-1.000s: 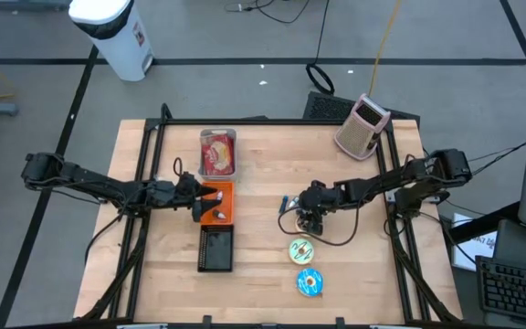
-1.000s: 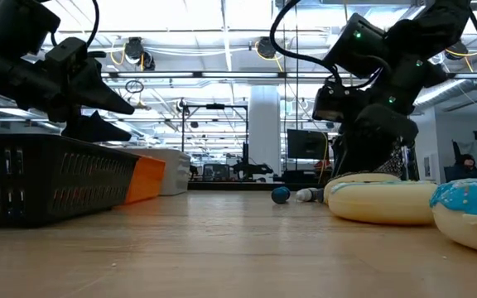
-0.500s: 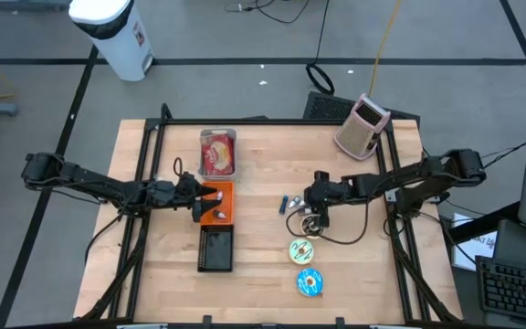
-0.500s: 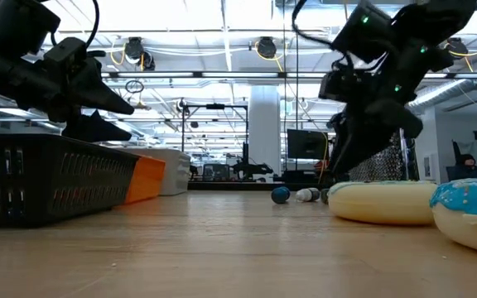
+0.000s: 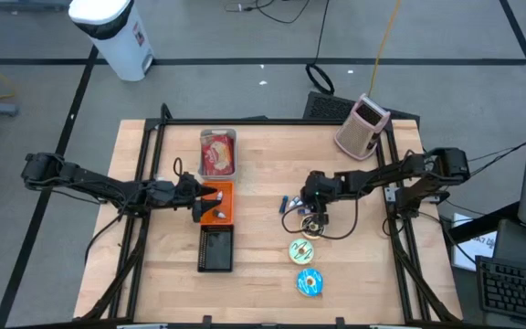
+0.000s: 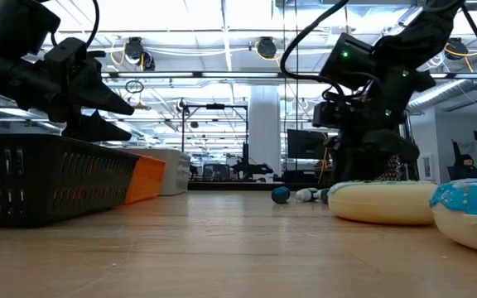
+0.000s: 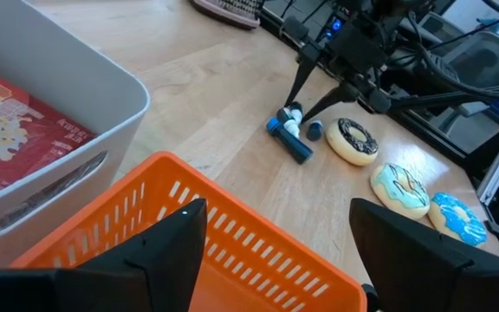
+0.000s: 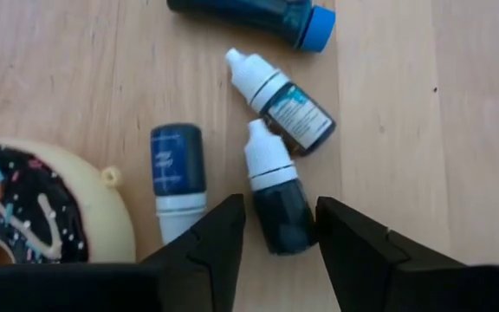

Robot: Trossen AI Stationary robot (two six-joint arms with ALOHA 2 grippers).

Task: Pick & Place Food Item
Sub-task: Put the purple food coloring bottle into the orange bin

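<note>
A black mesh basket [image 6: 48, 178] fills the near left of the table [image 6: 222, 248], an orange basket [image 6: 145, 178] just behind it. At right lie a pale donut [image 6: 379, 203] and a blue-iced one [image 6: 470, 211] (cut by the frame). Small bottles [image 6: 292, 195] lie farther back, the right gripper [image 6: 363, 161] above them.

Three donuts in row right of black basket [image 5: 215, 249]: chocolate [image 5: 312, 225], green [image 5: 301, 250], blue [image 5: 310, 284]. Three baskets in line: grey [image 5: 217, 152], orange [image 5: 217, 203], black. Four small bottles [image 8: 275, 185] just beside chocolate donut. One pink grater [image 5: 362, 126] far right of grey basket. Two arms.
</note>
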